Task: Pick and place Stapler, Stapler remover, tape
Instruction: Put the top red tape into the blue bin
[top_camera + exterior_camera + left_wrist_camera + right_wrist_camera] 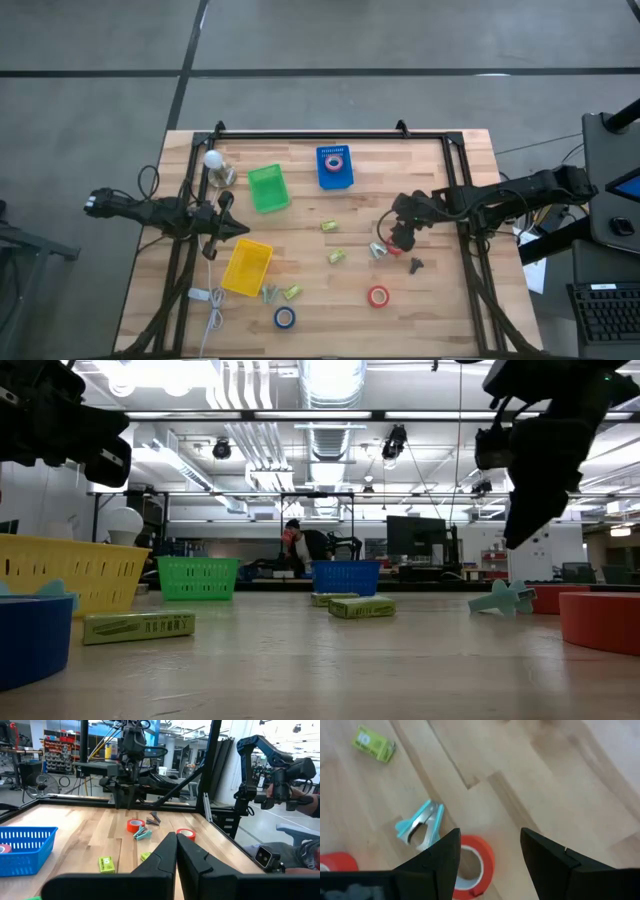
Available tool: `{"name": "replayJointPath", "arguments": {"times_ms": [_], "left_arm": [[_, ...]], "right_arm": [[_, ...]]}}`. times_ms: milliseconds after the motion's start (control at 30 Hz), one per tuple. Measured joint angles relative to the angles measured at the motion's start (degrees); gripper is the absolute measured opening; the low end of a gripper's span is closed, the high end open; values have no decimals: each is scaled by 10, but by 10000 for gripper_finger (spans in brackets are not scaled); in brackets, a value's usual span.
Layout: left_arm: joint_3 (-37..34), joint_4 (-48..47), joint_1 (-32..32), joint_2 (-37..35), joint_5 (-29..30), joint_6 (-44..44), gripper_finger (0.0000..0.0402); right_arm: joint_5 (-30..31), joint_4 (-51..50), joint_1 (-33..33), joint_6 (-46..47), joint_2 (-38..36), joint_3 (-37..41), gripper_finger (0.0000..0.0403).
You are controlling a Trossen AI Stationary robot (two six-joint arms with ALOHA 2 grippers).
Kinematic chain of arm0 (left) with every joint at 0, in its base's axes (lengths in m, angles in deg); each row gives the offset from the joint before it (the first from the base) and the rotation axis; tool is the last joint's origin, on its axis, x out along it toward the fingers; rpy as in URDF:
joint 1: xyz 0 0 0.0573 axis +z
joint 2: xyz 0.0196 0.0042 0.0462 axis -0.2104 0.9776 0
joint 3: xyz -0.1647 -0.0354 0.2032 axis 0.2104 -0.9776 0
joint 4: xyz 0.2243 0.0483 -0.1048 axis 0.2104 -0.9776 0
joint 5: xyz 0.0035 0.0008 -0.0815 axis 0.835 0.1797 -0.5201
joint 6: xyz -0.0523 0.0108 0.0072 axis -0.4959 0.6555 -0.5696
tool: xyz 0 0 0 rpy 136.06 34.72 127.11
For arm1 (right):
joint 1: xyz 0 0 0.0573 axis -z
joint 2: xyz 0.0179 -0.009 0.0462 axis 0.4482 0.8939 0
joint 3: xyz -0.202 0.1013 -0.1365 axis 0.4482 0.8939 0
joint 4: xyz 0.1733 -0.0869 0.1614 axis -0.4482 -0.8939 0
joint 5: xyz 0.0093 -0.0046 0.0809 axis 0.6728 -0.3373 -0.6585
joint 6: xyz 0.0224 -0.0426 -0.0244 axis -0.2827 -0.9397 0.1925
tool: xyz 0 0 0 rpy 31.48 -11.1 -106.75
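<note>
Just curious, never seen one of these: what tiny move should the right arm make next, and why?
Probably lower straight down: the right gripper hangs open just above a red tape roll, which lies partly between its fingers, beside a light blue staple remover.

Red tape flat beside staple remover

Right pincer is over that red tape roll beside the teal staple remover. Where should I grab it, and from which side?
Come straight down on the red tape roll: it lies flat, pale core hole up. Span the ring across its outer edge with the open right pincer, or put one finger in the hole, the other outside. Grip on the side away from the staple remover, which lies close.
</note>
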Motion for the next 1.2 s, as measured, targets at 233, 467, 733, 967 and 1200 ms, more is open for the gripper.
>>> {"name": "replayJointPath", "arguments": {"times_ms": [233, 467, 733, 967, 1200], "left_arm": [[0, 0, 0, 0, 0, 0, 14], [0, 0, 0, 0, 0, 0, 14], [0, 0, 0, 0, 0, 0, 14], [0, 0, 0, 0, -1, 0, 14], [0, 0, 0, 0, -2, 0, 14]], "right_arm": [[-1, -18, -30, 36, 5, 23, 203], [0, -14, -53, 72, 5, 42, 203], [32, 17, -74, 98, 5, 59, 203], [41, 32, -74, 104, 9, 80, 203], [46, 70, -77, 101, 52, 81, 203]]}}
